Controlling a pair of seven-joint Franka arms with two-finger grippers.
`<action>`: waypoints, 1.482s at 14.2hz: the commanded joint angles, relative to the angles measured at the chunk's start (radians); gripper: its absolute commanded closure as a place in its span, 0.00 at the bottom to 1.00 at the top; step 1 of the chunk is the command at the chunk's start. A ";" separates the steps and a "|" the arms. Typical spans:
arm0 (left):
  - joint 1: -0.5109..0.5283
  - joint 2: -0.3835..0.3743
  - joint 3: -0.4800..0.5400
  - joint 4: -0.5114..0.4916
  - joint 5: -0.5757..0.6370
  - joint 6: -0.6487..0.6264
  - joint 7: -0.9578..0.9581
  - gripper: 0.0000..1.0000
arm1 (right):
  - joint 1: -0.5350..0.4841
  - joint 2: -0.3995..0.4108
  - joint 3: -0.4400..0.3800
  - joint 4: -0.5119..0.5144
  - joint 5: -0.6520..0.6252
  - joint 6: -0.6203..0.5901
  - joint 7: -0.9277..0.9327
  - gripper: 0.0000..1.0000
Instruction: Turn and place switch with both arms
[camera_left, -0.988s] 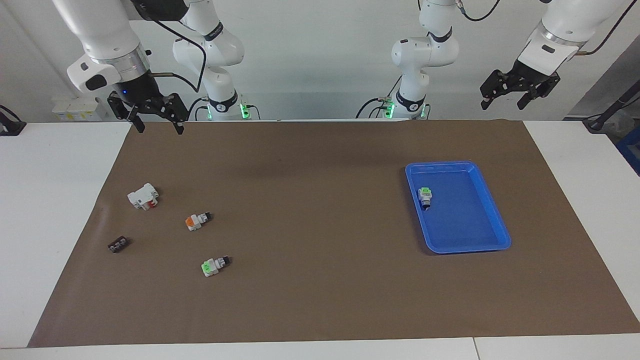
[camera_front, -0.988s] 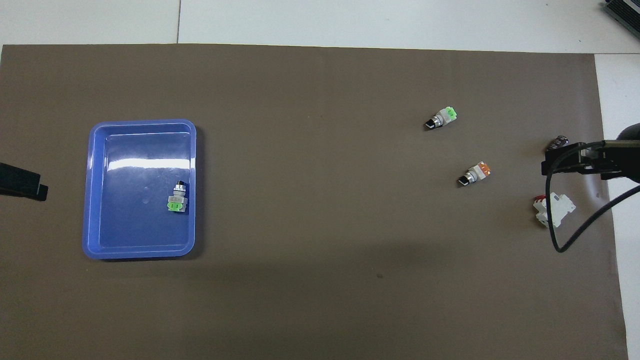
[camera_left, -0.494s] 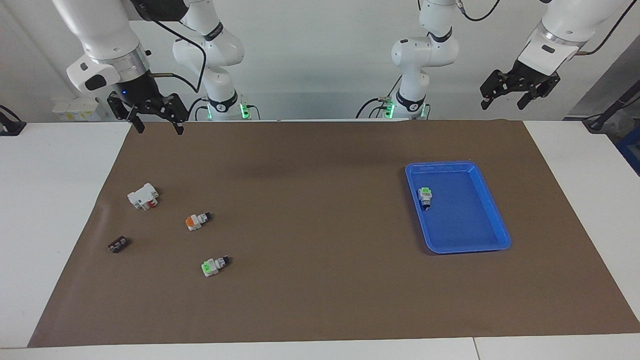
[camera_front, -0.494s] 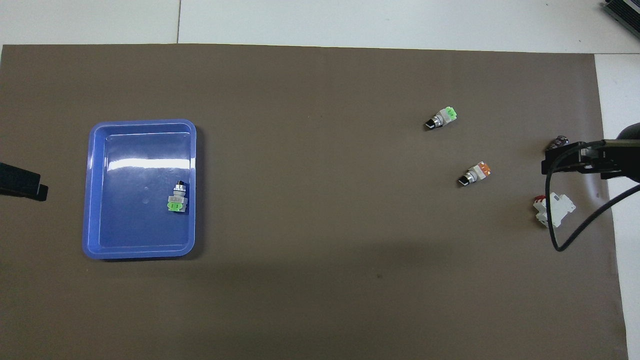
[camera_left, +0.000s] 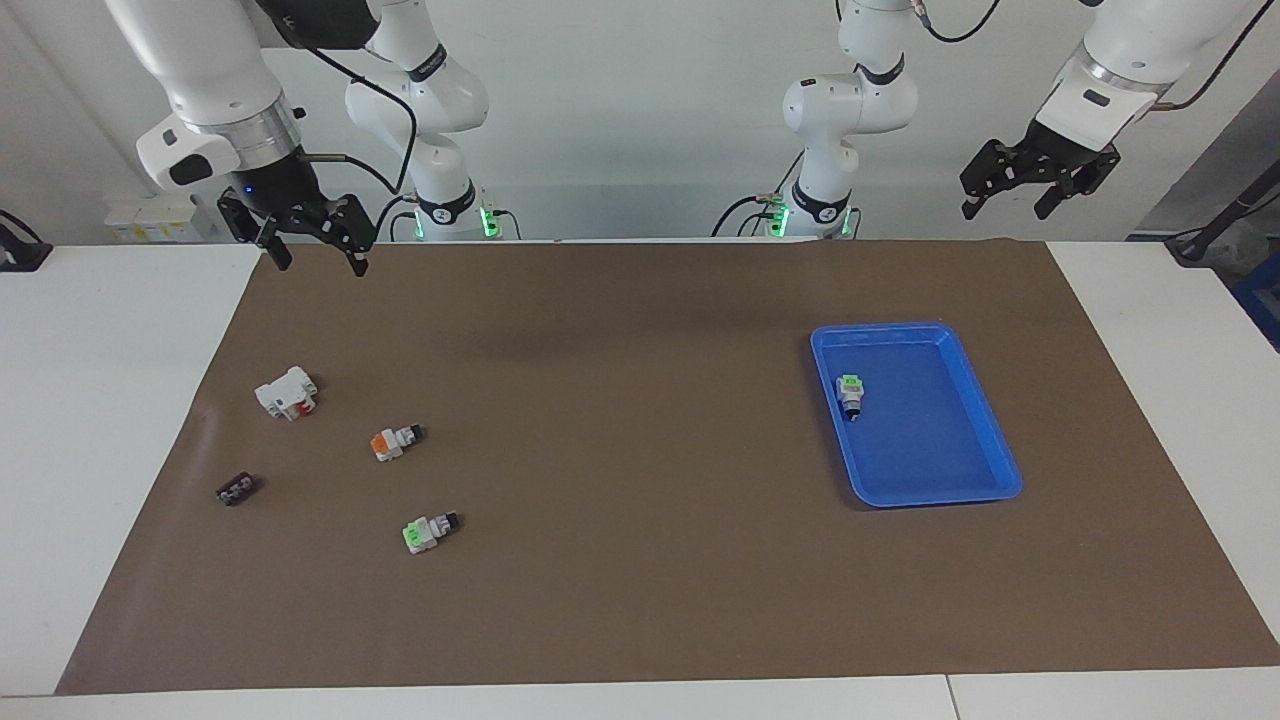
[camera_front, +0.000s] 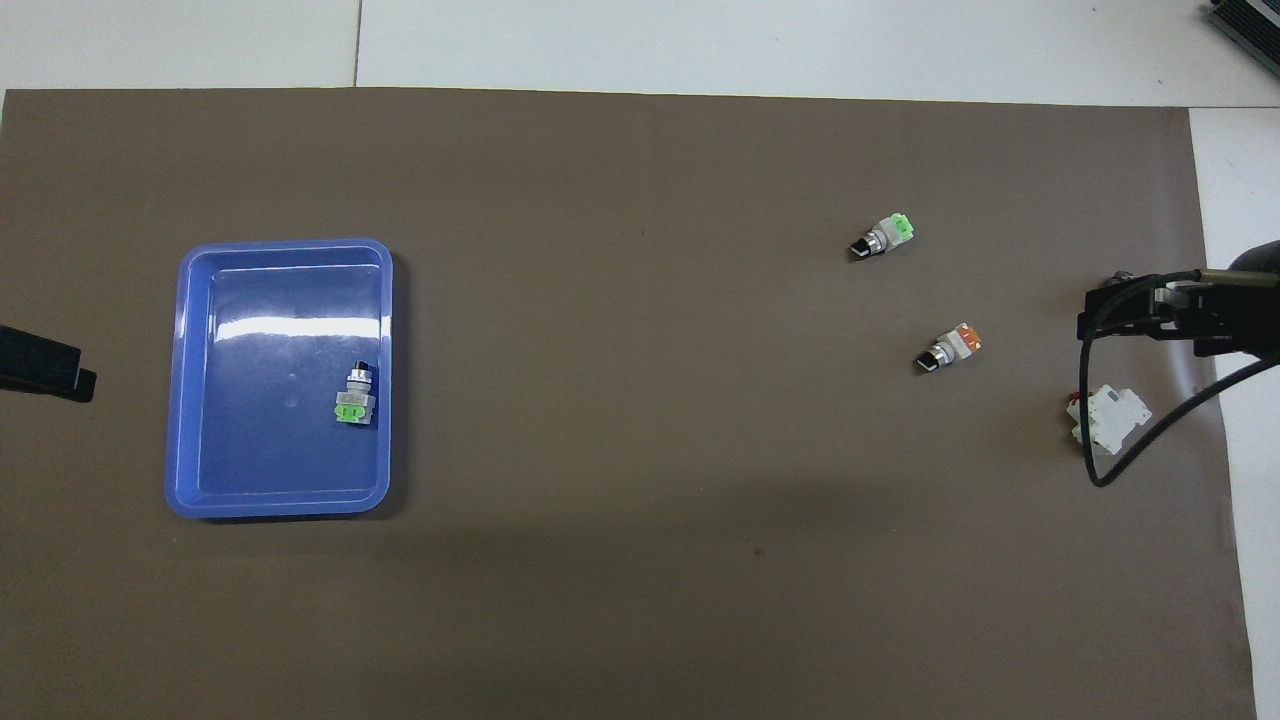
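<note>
We are at the start: nothing is grasped yet. The switch (camera_left: 395, 440) lies on the brown mat (camera_left: 640, 600) at the facing view's left centre, well apart from the blue tray (camera_left: 985, 440) at right centre. Our right gripper (camera_left: 313, 255) hangs at upper left, fingers spread wide and empty; our left gripper (camera_left: 1008, 200) waits at upper right, likewise wide. Next, we judge, the right gripper must descend over the switch and close on its body.
</note>
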 joint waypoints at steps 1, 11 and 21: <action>0.007 -0.028 0.000 -0.029 -0.004 -0.002 0.002 0.00 | 0.003 -0.035 -0.004 -0.064 -0.008 0.057 0.028 0.00; 0.007 -0.028 0.000 -0.029 -0.004 -0.002 0.002 0.00 | -0.001 -0.037 0.010 -0.169 -0.015 0.228 0.223 0.01; 0.007 -0.028 0.000 -0.029 -0.004 -0.002 0.002 0.00 | -0.010 0.078 0.010 -0.187 -0.033 0.379 0.401 0.00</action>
